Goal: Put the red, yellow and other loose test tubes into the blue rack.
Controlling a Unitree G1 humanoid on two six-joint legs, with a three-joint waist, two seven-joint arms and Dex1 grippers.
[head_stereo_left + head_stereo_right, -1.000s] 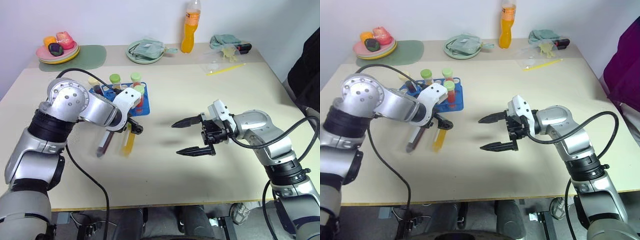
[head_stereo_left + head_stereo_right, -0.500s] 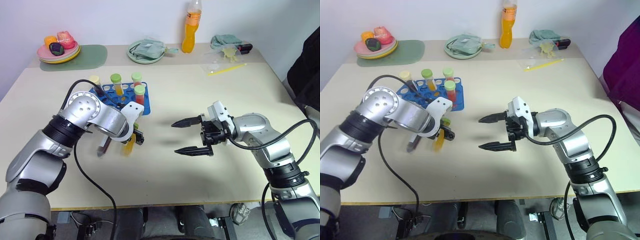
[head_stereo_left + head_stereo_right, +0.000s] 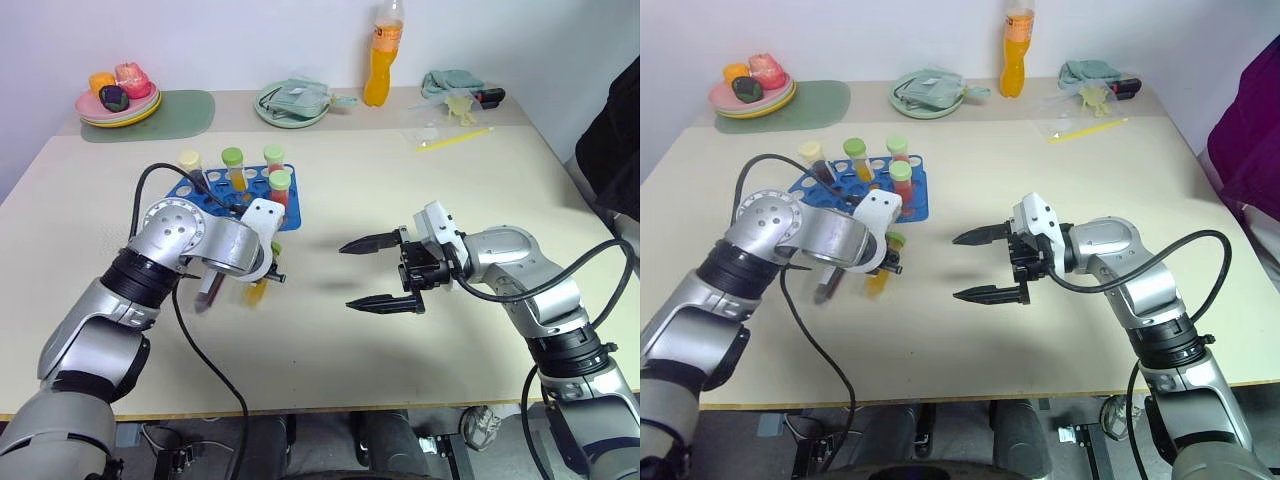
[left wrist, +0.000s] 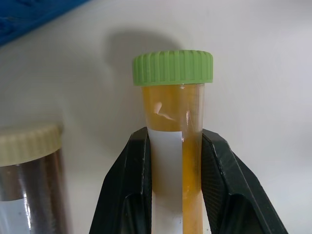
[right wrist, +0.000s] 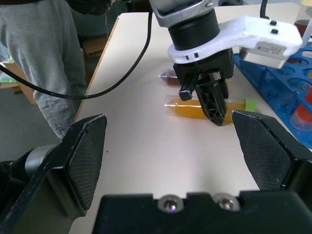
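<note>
Left gripper (image 4: 173, 161) has just clamped on the yellow tube (image 4: 174, 146), lying on the table (image 3: 400, 200) just in front of the blue rack (image 3: 215, 190), blank white label up. A dark tube (image 4: 31, 180) lies beside it. Right gripper (image 3: 380, 272) hangs wide apart, mid-table.

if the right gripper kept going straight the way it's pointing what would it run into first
Probably the left gripper, which is shut on the yellow tube lying on the table. The right gripper is open and aimed across at them; only bare tabletop shows in between, though depth is hard to judge.
</note>
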